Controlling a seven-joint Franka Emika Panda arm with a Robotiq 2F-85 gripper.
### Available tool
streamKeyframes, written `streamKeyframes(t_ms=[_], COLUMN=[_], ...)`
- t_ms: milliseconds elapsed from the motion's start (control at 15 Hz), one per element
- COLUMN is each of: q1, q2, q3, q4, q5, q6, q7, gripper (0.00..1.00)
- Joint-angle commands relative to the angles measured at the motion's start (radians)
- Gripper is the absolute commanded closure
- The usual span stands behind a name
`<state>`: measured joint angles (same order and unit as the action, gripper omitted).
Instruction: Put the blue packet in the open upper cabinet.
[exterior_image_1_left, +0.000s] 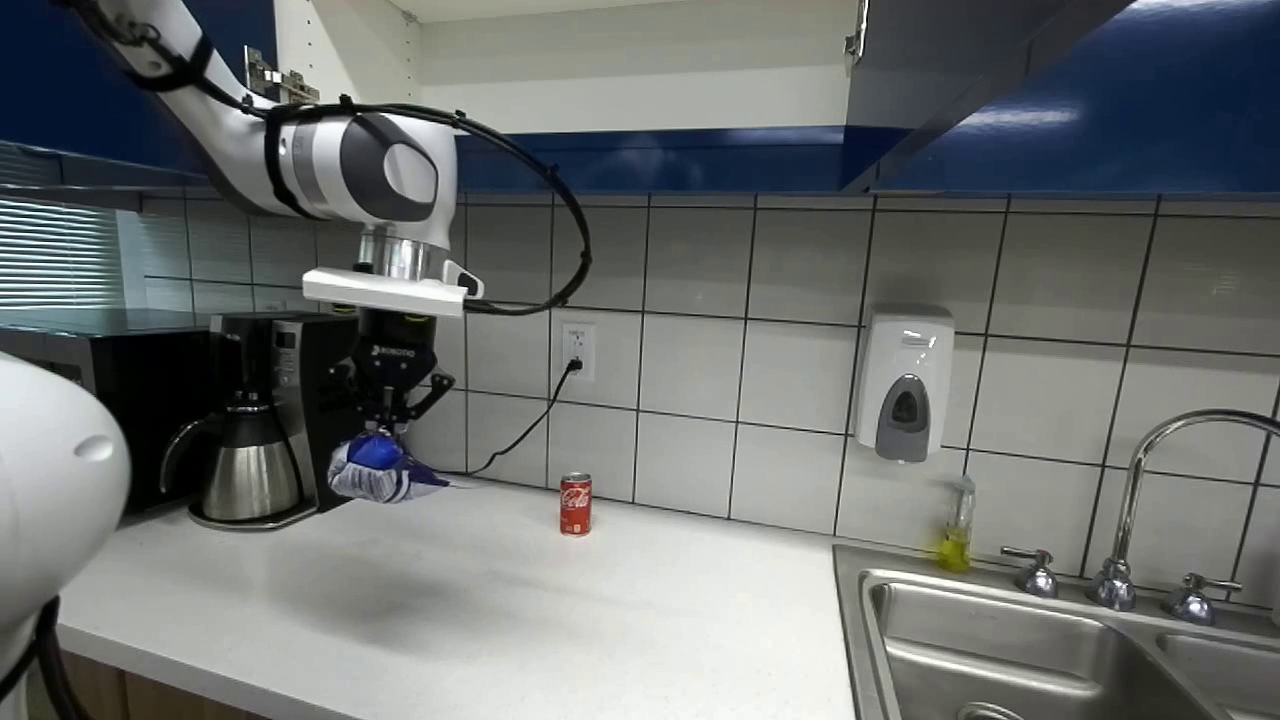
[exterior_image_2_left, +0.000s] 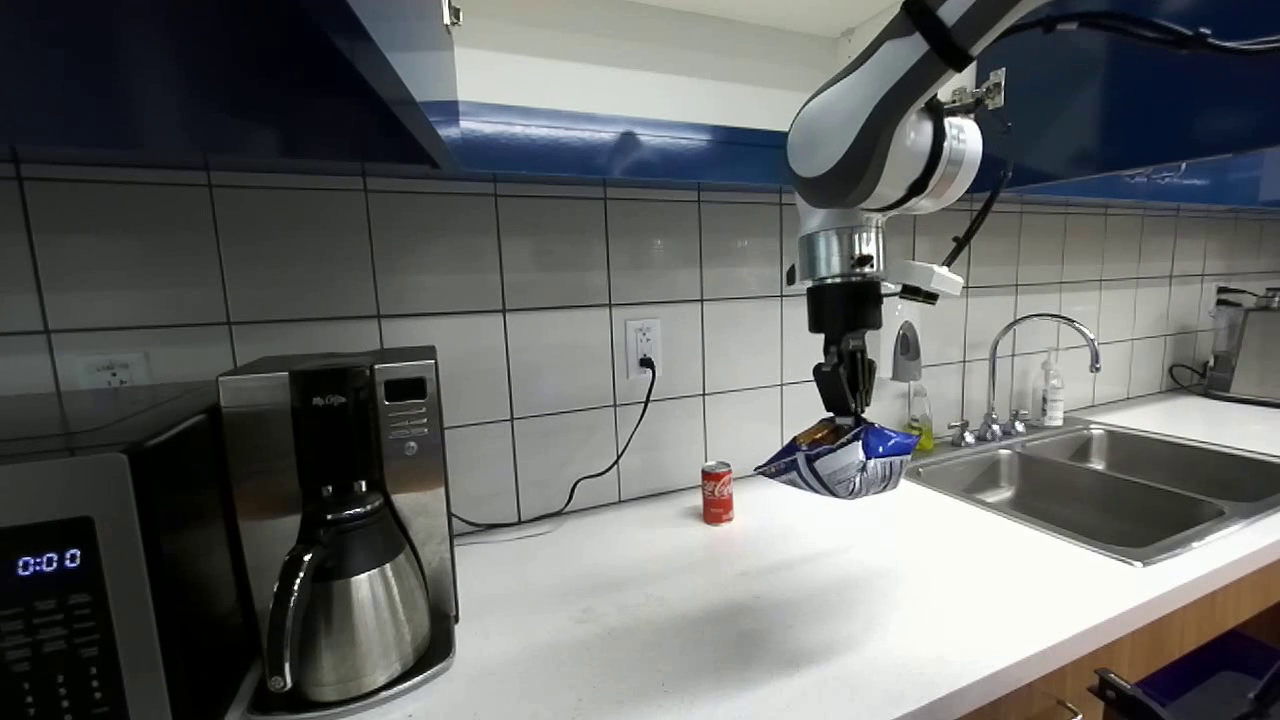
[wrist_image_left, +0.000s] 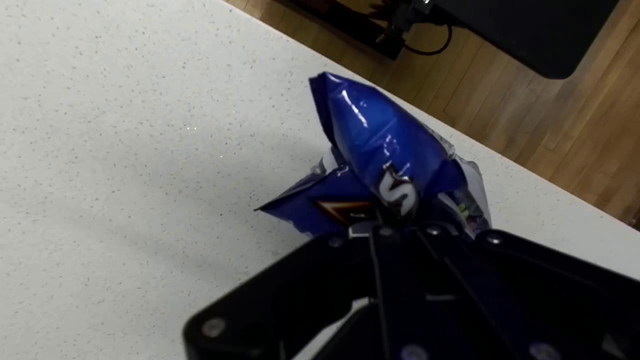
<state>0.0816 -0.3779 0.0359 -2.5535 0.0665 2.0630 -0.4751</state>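
Note:
The blue packet (exterior_image_1_left: 380, 470) hangs crumpled below my gripper (exterior_image_1_left: 386, 425), held above the white counter. It also shows in an exterior view (exterior_image_2_left: 855, 468), with blue, silver and white faces. In the wrist view the packet (wrist_image_left: 380, 135) bulges past the fingertips, with a white letter and a red-orange mark. My gripper (exterior_image_2_left: 848, 412) is shut on its middle and points down; the fingertips are partly hidden by the packet. The open upper cabinet (exterior_image_1_left: 650, 160) is above and behind the gripper, with pale interior and blue trim. It shows in an exterior view too (exterior_image_2_left: 620, 135).
A small red can (exterior_image_1_left: 576, 504) stands on the counter (exterior_image_2_left: 640, 640) near the tiled wall. A coffee maker (exterior_image_2_left: 350, 540) and microwave (exterior_image_2_left: 110, 560) stand at one end, a sink (exterior_image_1_left: 1000, 640) at the other. Opened blue cabinet doors (exterior_image_1_left: 1090, 100) flank the cabinet. A power cord (exterior_image_2_left: 625, 450) runs along the wall.

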Motion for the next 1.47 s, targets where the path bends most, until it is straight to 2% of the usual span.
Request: streamKeyframes(t_ms=[0, 533, 1000, 1400], q1=[0.044, 0.07, 0.067, 0.062], q2=[-0.124, -0.229, -0.24, -0.215], q3=[-0.013, -0.014, -0.034, -0.042], q4=[-0.047, -0.048, 0.009, 0.106], q5=[0.029, 0.021, 0.026, 0.015], q6=[-0.085, -0.171, -0.226, -0.251], q7=[0.036, 0.09, 0.087, 0.087], gripper=[0.99, 0.99, 0.99, 0.99])
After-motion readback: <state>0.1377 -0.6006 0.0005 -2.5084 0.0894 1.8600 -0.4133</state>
